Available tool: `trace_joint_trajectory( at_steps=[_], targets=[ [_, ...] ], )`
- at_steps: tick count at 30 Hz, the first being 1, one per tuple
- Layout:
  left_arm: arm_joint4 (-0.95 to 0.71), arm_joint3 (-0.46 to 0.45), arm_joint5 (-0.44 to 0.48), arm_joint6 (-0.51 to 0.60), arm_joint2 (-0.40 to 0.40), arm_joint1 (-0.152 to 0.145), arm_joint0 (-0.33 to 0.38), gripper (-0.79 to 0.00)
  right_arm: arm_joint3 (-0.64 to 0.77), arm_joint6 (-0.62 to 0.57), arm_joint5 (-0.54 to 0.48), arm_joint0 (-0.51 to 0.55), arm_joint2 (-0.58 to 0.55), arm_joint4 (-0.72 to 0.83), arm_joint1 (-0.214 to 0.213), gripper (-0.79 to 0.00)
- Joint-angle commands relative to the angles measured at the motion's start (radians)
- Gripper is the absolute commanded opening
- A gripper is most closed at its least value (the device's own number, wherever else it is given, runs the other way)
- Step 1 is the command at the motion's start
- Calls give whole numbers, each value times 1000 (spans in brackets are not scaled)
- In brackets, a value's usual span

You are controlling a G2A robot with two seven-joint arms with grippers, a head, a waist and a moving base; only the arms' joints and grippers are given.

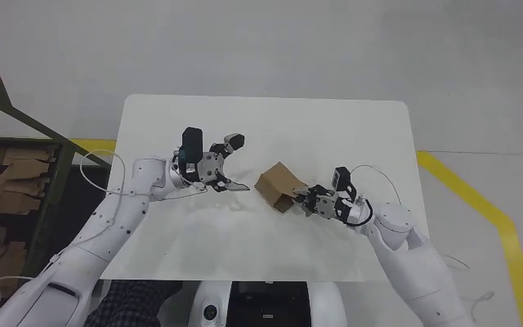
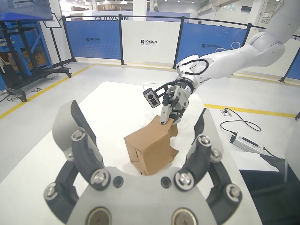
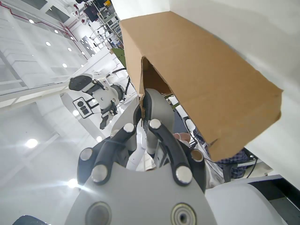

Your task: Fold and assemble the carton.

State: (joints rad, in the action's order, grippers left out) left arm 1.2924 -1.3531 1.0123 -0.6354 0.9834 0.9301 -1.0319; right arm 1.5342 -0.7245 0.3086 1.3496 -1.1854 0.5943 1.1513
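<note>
The right gripper (image 1: 302, 196) pinches the carton (image 1: 276, 181) wall, probably steadying it (folding looks unfinished). The left gripper (image 1: 239, 163) hovers near, fingers wide.

a gap of table (image 1: 250, 204) separates left hand (image 1: 239, 164) and carton (image 1: 276, 183); right hand (image 1: 301, 196) blocks its far end.

The top camera looks straight down on the desk (image 1: 327, 123) from high up. The left wrist camera faces right toward the carton (image 2: 150, 146); the right wrist camera, closer, faces left. All three share it.
</note>
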Motion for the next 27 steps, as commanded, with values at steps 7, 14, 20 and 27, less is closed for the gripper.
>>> trace_joint_trajectory(
  at_steps=[7, 14, 20, 27],
  targets=[
    [-37, 17, 0, 30, -23, 5, 28, 0, -113, 4, -16, -73, -16, 72, 8, -606],
    [-65, 22, 0, 60, -36, 7, 47, 0, -170, -4, -79, -114, -35, 110, 12, -536],
    [-84, 21, 0, 78, -43, 8, 52, 0, -136, -4, -222, -90, -34, -40, 4, -496],
    [-98, 23, 0, 97, -52, 12, 55, 0, -140, 72, -477, -40, -53, -208, -3, -554]
  ],
)
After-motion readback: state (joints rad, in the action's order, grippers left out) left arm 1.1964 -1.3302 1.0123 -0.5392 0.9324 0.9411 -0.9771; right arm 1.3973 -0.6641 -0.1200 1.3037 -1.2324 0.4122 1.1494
